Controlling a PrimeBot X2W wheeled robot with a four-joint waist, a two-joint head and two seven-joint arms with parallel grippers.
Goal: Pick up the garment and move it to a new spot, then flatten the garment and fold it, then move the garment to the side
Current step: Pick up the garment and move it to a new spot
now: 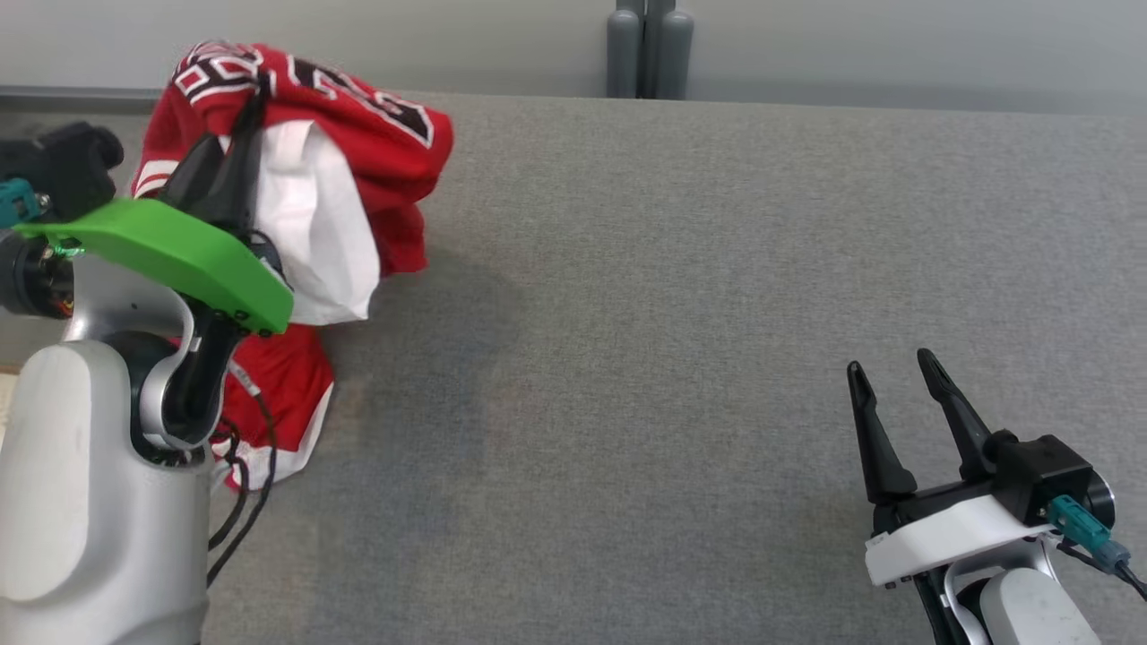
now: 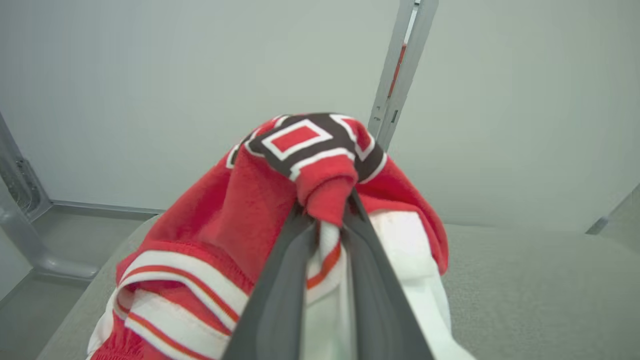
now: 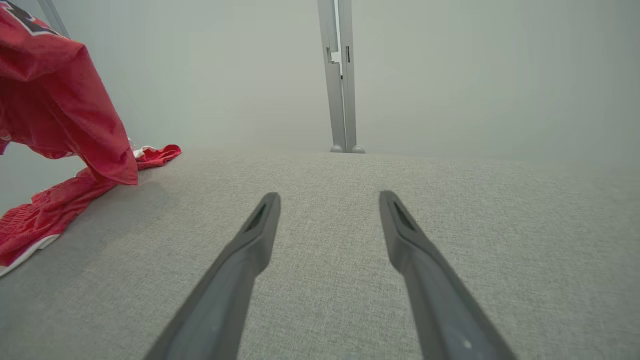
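Step in hand: the first one, pick up and relocate. Flatten, fold and side move are not yet started.

- **10 o'clock, head view:** left gripper [image 1: 254,106] has its jaws pinched nearly together on a bunched fold of the garment [image 1: 385,134]. The left wrist view shows cloth wadded between the fingers [image 2: 280,280], with the black, white-outlined print riding over the tips. I can't tell how deep the bite goes.
- **Garment:** red jersey with the white inside showing. It hangs off the fingertips, clear of the table [image 1: 681,340]. Another red garment, with white trim, lies on the surface around 8 o'clock, partly hidden behind the left forearm. The held one is fully lifted.
- **Centre:** bare grey fabric, with a grey post [image 1: 647,49] at 12 o'clock beyond the far edge.
- **4 o'clock:** right gripper [image 1: 892,363] has its jaws spread wide and holds nothing. It sits low over the table with fingers pointing toward 12, well apart from the garment.

Next move, my read:
- Leave the other garment where it lies.
- Carry the garment toward the open centre, roughly the 3 o'clock direction from where it hangs.
- It's a single-point grip on a wad, so expect it to land crumpled.
- Set it down where both arms can reach it.
- The right gripper will probably need to take a hem or corner for the flatten.

Watch for the fold slipping out mid-carry.
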